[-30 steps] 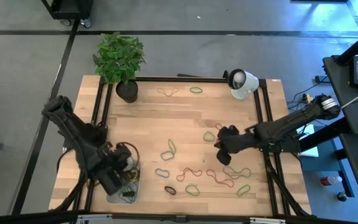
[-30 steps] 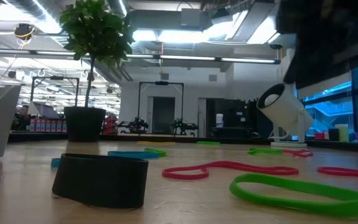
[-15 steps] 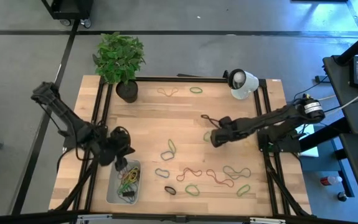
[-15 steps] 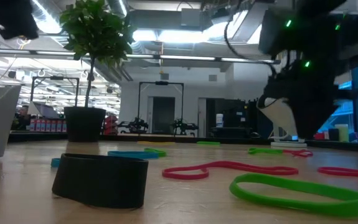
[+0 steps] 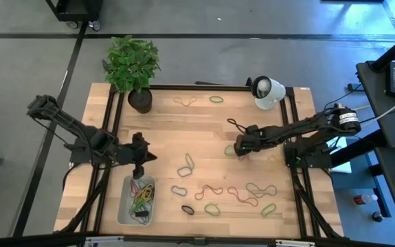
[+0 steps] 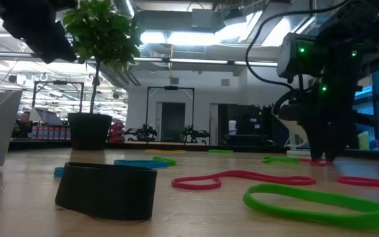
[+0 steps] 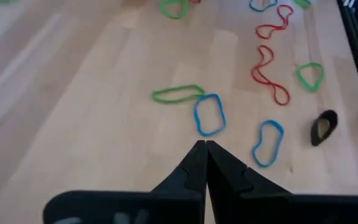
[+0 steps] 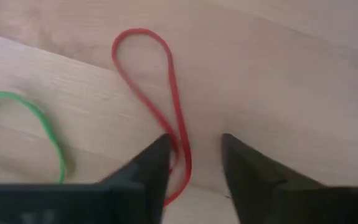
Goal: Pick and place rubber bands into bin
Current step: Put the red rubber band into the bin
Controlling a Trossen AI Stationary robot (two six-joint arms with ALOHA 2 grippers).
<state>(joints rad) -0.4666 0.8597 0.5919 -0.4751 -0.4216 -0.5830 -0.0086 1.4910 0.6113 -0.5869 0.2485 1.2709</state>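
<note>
Wooden table [image 5: 170,130]; rubber bands [image 5: 211,190]; bin [image 5: 123,213]

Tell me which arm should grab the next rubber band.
The right, likely. Its right hand is open and low over the table, fingers either side of a red rubber band. The left hand is shut and empty, hovering just beyond the bin, farther from any loose band.

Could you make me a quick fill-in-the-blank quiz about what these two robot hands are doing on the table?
1. The right hand is lowered with its fingers apart over a ____ rubber band.
2. The left hand has its fingers ____.
3. The bin sits near the table's ____ arm side.
4. The potted plant stands at a ____ of the table.

Missing words: red; shut; left; corner
</note>
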